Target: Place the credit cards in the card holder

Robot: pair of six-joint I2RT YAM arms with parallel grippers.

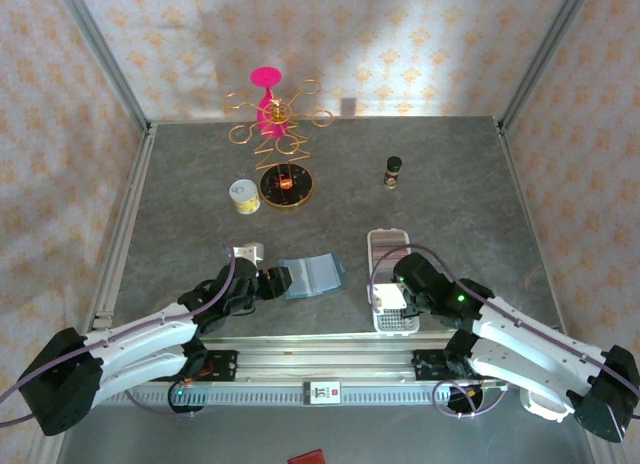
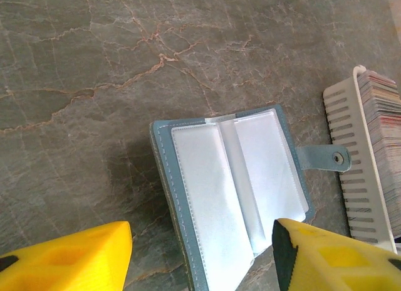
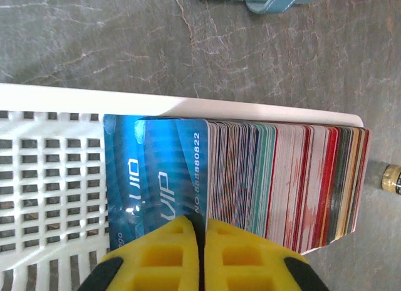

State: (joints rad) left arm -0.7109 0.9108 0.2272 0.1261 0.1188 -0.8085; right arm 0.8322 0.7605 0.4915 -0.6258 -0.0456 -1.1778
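Note:
The card holder [image 2: 232, 184] lies open on the table, teal with clear sleeves, its tab [image 2: 326, 158] pointing right. My left gripper [image 2: 200, 253] is open over the holder's near end. Its left finger [image 2: 69, 259] stands apart from the holder and its right finger [image 2: 332, 259] is at the holder's corner. Many credit cards [image 3: 282, 178] stand on edge in the white slotted tray [image 3: 50, 178]. My right gripper [image 3: 202, 241] is shut on the near edge of a bright blue credit card [image 3: 182, 172] at the front of that stack. From above, the holder [image 1: 312, 276] lies between the left gripper [image 1: 275, 282] and the right gripper [image 1: 395, 296].
A gold wire stand [image 1: 280, 134] holding a pink glass is at the back, with a small tin [image 1: 245, 196] beside it and a dark bottle [image 1: 394, 171] to the right. A small pale camera mount sits on my left wrist.

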